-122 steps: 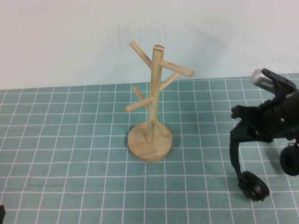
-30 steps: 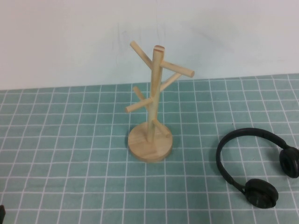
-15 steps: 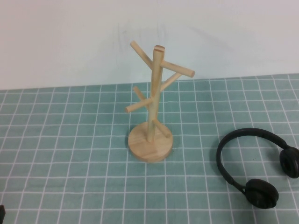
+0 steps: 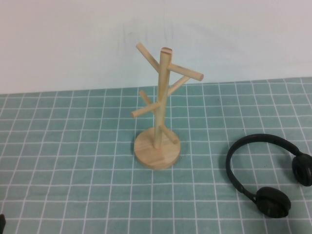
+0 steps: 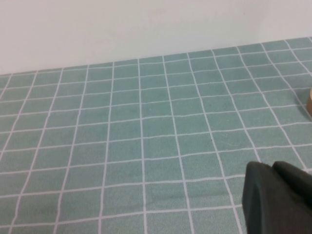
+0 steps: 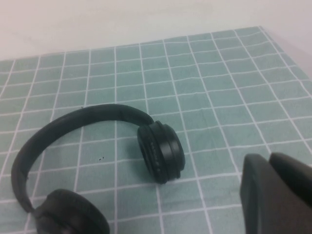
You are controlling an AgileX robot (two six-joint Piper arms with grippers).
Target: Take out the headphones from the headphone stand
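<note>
one headphones point(image 4: 265, 173) on mat, one stand point(image 4: 158, 127), left gripper point(image 5: 280, 197), right gripper point(image 6: 275, 192)

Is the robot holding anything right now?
No. The matte black headphones lie loose on the green grid mat. The right gripper is beside them, the left gripper far off, both empty.

**Mat and wall**

I see a teal mat point(image 4: 73, 146) with a white grid covering the table in all three views. Behind its far edge stands a plain white wall point(image 4: 73, 39), faintly smudged.
</note>
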